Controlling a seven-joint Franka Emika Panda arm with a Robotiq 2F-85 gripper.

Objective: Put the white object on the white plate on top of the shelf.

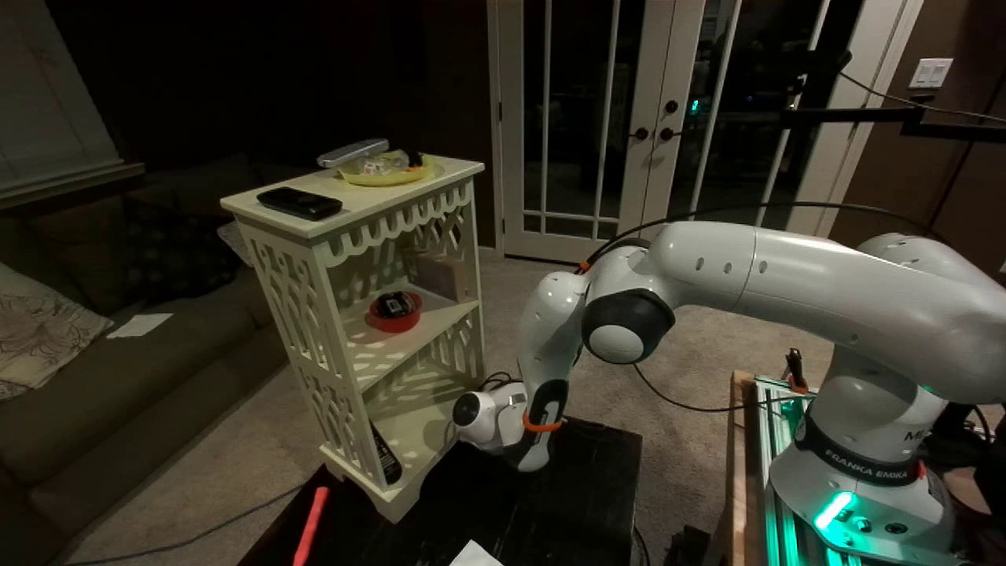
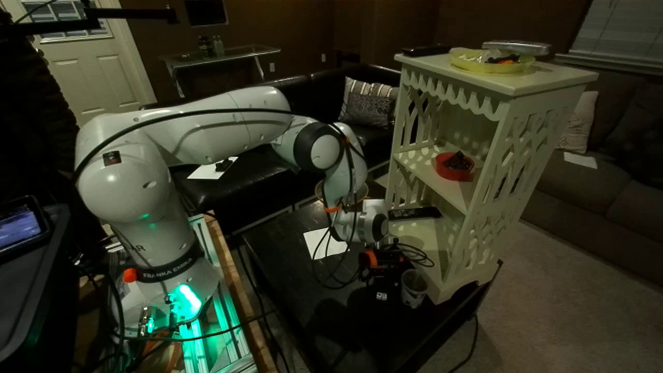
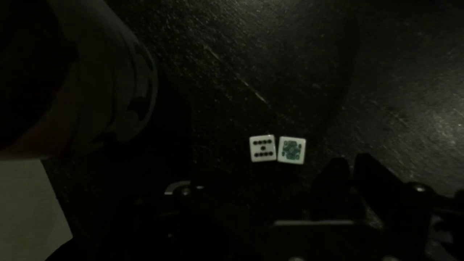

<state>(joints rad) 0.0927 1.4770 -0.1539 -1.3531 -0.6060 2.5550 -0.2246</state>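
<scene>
Picking up is my step, I think. My black gripper with an orange part is hanging near a small white cube with black dots and a small white cube with green print, both lying on the flat black table. It's too dark: I cannot tell if my gripper is wide or pinched together. Next I am needing to line up, go down and squeeze one cube, not bumping the round pale cup. The round yellow plate is waiting atop the cream-white lattice-sided shelf.
</scene>
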